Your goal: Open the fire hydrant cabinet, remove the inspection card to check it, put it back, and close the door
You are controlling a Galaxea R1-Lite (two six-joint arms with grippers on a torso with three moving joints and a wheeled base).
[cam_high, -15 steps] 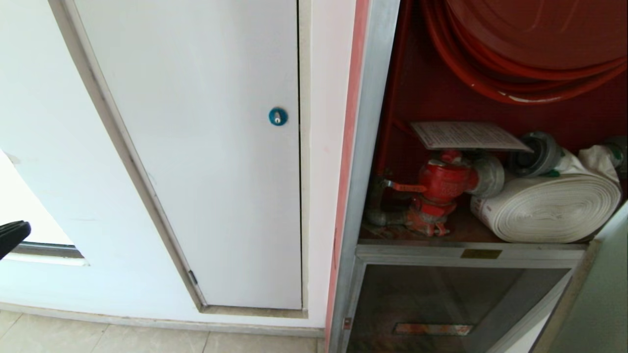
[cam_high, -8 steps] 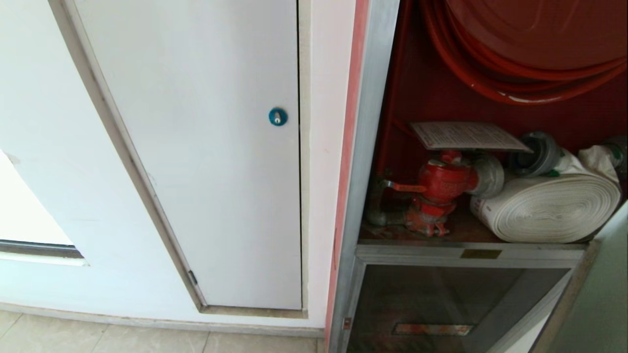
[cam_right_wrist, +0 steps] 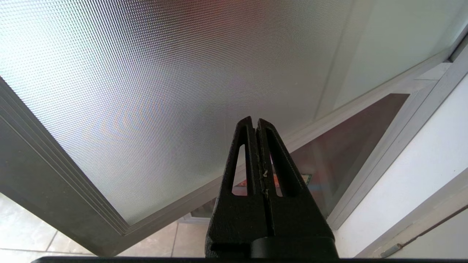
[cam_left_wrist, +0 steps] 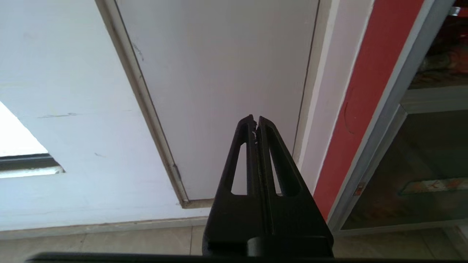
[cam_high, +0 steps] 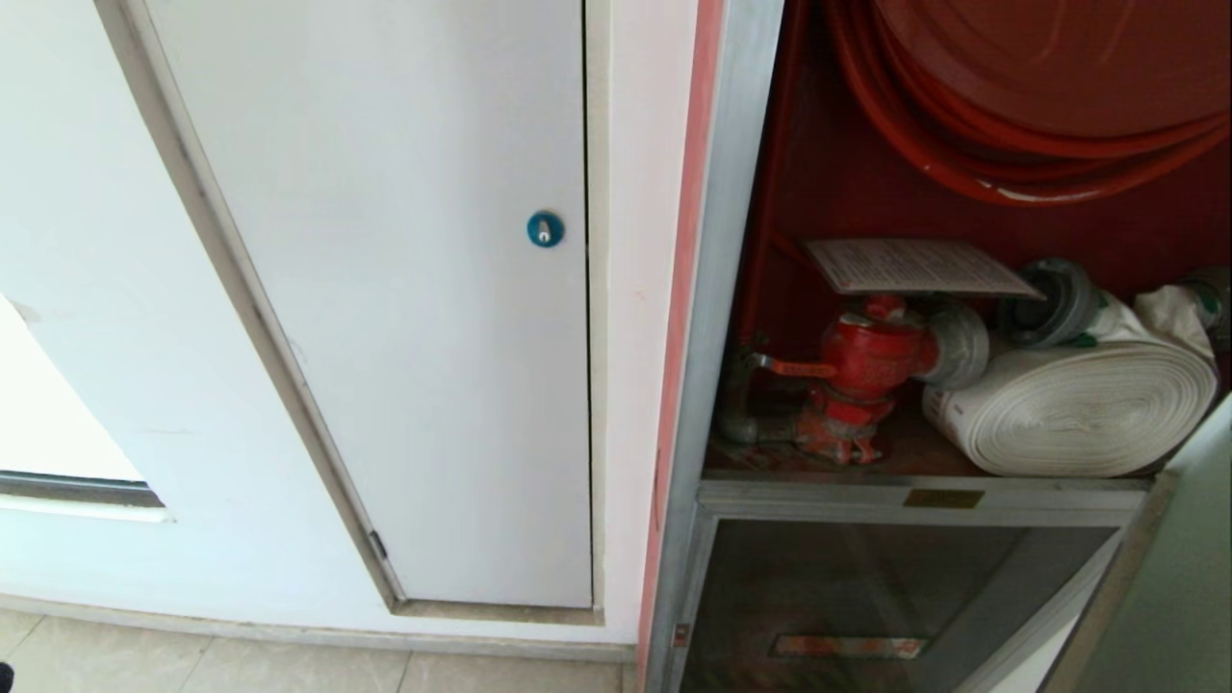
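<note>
Cabinet: the fire hydrant cabinet (cam_high: 717, 289) is standing open at the right, red inside, silver-framed.
Card: the inspection card (cam_high: 914, 266) is lying flat on top of the red valve (cam_high: 871, 361), its fine print too small to read.
Hose: a white rolled hose (cam_high: 1078, 409) is sitting just right of the valve; a red hose reel (cam_high: 1020, 96) is hanging above.
Door: the door (cam_right_wrist: 146, 91) is swinging out at the far right.
Labels: a small brass plate (cam_high: 943, 499) and a red label strip (cam_high: 847, 646), both unreadable.
Left gripper (cam_left_wrist: 256, 122): fingers pressed together, holding nothing, pointing at the white panel door (cam_high: 404, 289) with its blue lock (cam_high: 545, 229).
Right gripper (cam_right_wrist: 255, 123): pressed together, empty, near the door glass.

The inspection card (cam_high: 916, 266) bears fine print, too small to read.
</note>
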